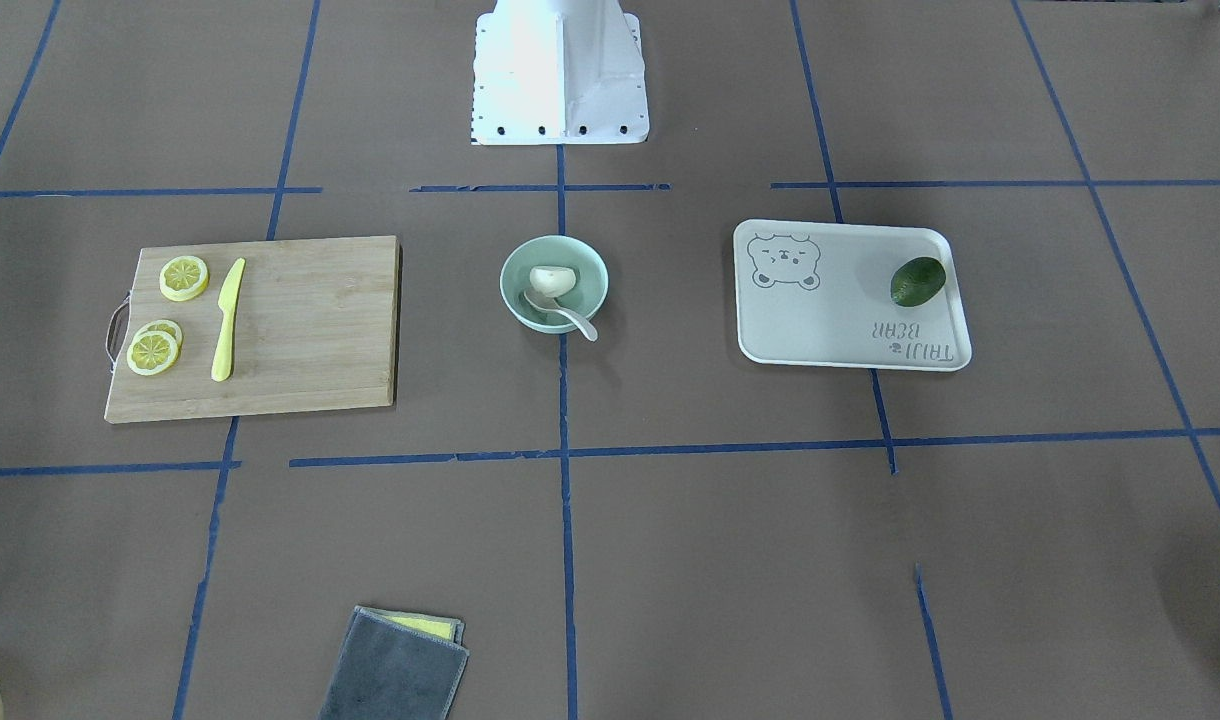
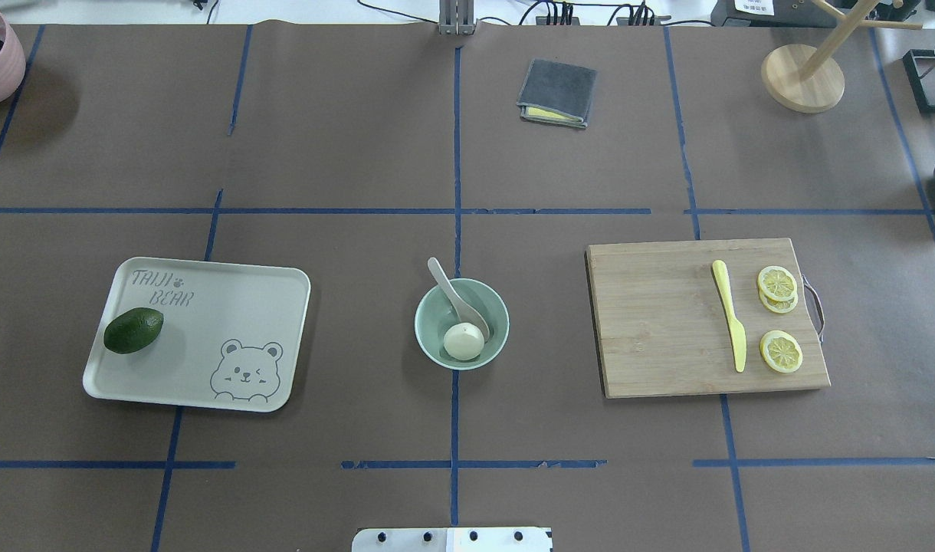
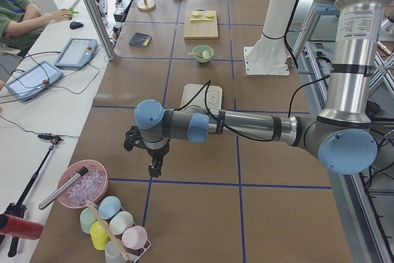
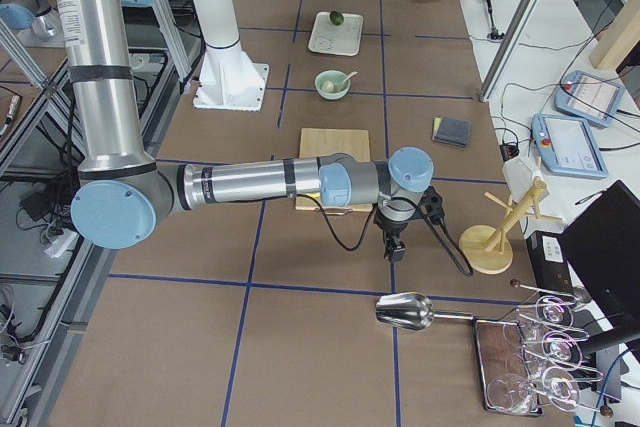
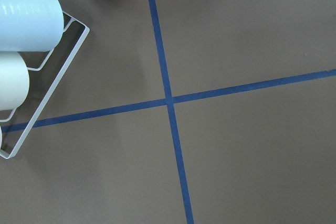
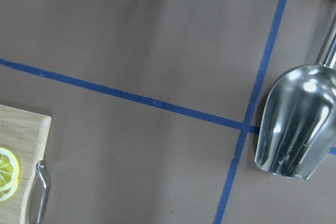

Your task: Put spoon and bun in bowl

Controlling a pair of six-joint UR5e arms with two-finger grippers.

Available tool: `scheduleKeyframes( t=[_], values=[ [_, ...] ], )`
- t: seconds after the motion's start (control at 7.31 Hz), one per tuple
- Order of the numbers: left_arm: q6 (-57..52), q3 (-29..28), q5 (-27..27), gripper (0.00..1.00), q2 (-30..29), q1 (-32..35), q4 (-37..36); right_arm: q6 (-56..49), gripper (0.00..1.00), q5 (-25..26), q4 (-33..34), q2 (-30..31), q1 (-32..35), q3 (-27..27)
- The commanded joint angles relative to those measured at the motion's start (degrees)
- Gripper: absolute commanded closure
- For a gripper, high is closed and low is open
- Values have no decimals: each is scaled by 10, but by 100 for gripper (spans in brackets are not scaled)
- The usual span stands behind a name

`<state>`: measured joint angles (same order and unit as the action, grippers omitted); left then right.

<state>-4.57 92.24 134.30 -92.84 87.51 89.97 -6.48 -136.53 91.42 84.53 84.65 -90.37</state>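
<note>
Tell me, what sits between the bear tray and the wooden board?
The bowl sits midway between the tray and the board, with the bun and spoon in it. The overhead view shows this plainly.

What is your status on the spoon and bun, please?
Left end effector, right end effector: at table ends, open or shut unclear. Bun and spoon in bowl. Nothing over bowl.

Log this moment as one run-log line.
bun in bowl | spoon in bowl, handle over rim | left arm, right arm at table ends
</note>
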Motion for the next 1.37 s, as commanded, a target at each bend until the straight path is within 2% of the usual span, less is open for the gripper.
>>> scheduleKeyframes(
  t=[0.0,1.23],
  values=[
    [-1,0,0,0,8,0,0,-4,0,-16,0,12,39,33],
    [-2,1,2,0,37,20,2,21,0,-21,-24,22,49,37]
  ],
)
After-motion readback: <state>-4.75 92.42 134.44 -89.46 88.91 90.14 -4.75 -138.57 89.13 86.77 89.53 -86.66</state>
